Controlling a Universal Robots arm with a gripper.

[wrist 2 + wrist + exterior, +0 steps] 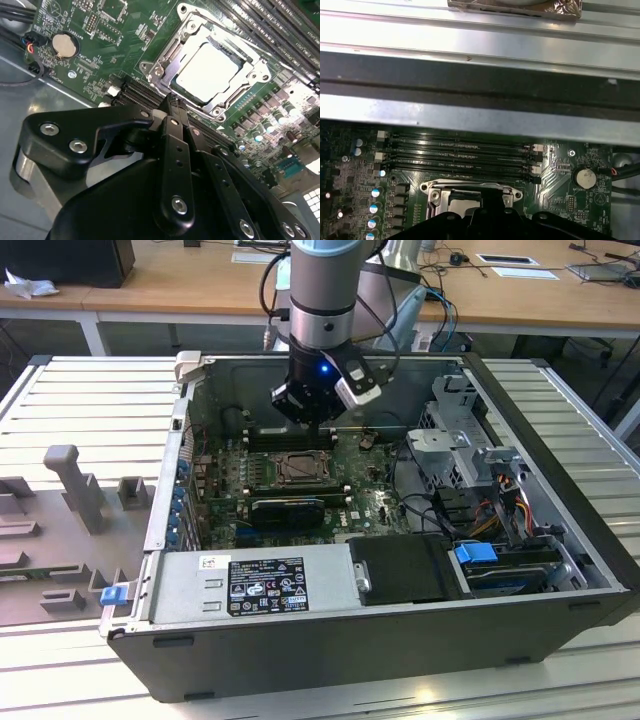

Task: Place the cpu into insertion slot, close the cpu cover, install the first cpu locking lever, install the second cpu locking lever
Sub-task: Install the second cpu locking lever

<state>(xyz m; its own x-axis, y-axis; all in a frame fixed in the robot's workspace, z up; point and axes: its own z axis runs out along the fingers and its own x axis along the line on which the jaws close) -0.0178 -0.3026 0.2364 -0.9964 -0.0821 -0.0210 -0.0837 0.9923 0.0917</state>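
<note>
The cpu (210,72) lies flat in the insertion slot (176,56) on the green motherboard (100,40). Its pale top shines in the second wrist view. The cpu cover (252,67) is down around it like a frame, and the chip shows through its window. In the exterior view the gripper (318,425) hangs just above the board, a little to the far side of the slot, beside the long black memory slots (455,150). Its black fingers (175,145) are pressed close together, holding nothing. The board sits inside an open computer case (300,640) on a ribbed metal surface (90,400).
</note>
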